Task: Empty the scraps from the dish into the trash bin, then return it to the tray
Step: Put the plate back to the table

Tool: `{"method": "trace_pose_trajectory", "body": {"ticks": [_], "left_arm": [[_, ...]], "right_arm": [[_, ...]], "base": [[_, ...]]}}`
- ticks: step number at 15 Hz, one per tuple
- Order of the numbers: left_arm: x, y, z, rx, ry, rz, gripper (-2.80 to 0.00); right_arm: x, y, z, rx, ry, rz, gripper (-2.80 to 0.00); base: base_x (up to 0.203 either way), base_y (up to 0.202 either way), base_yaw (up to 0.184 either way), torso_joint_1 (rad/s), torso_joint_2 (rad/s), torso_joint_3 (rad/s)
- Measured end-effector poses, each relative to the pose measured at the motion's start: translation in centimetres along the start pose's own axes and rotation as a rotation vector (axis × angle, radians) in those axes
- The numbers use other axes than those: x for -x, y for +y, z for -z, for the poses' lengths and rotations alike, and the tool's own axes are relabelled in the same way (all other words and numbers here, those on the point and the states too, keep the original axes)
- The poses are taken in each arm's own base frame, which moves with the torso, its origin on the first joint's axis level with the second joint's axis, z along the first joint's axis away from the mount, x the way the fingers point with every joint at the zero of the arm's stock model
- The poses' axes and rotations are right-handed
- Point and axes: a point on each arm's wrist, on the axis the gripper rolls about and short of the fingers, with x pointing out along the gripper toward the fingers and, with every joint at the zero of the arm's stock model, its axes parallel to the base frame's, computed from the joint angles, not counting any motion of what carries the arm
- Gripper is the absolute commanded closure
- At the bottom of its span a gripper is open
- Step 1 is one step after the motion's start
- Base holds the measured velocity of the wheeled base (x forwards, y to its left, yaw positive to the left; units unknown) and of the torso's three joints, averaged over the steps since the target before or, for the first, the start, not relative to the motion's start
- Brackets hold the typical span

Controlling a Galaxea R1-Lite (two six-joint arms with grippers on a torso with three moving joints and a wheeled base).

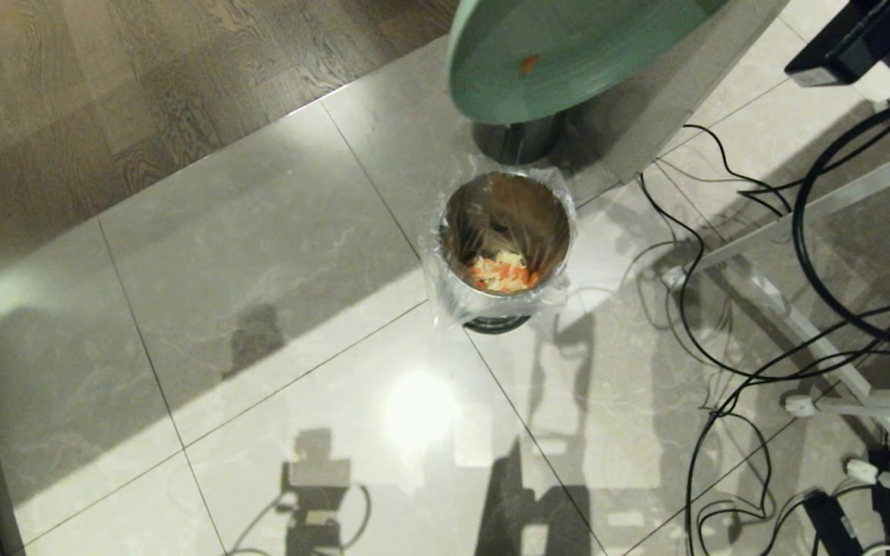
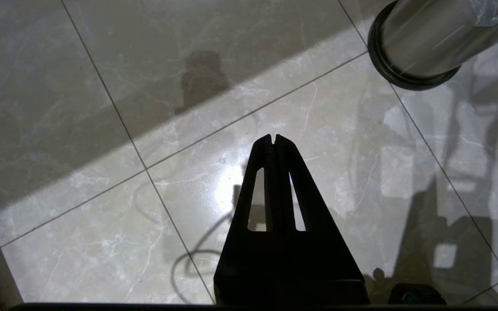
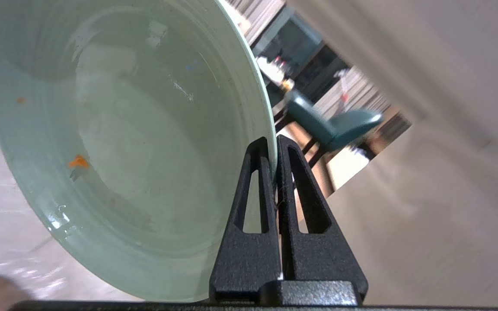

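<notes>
The mint-green dish (image 1: 561, 54) hangs tilted at the top of the head view, beyond the trash bin (image 1: 507, 247). My right gripper (image 3: 274, 144) is shut on the dish (image 3: 136, 142) at its rim. A small orange bit (image 3: 78, 162) clings to the dish's inside (image 1: 528, 65). The bag-lined steel bin stands on the floor with orange and pale scraps (image 1: 503, 272) at its bottom. My left gripper (image 2: 273, 139) hangs shut and empty over the floor, near the bin's base (image 2: 413, 47). The tray is out of view.
A second steel bin (image 1: 518, 139) stands behind the lined one, half hidden by the dish. Black cables (image 1: 731, 309) and white frame legs (image 1: 823, 340) crowd the floor on the right. A pale table edge (image 1: 677, 100) crosses the top right. Grey tiles (image 1: 259, 309) meet wood flooring (image 1: 105, 85).
</notes>
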Motion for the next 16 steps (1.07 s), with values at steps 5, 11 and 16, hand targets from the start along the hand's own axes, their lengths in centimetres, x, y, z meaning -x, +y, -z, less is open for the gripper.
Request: {"method": "trace_pose_trajectory", "body": {"ticks": [5, 11, 16], "left_arm": [[0.0, 0.0, 0.0, 0.000, 0.000, 0.000, 0.00], [0.0, 0.0, 0.0, 0.000, 0.000, 0.000, 0.00], [0.0, 0.0, 0.0, 0.000, 0.000, 0.000, 0.00]], "right_arm": [[1.5, 2.3, 0.8, -0.222, 0.207, -0.005, 0.00], [5.8, 6.8, 1.1, -0.533, 0.581, 0.029, 0.00], [9.1, 9.8, 1.2, -0.735, 0.891, 0.216, 0.00]], "base": [[0.000, 0.000, 0.000, 0.000, 0.00, 0.000], [0.000, 0.000, 0.000, 0.000, 0.00, 0.000], [0.000, 0.000, 0.000, 0.000, 0.00, 0.000]]}}
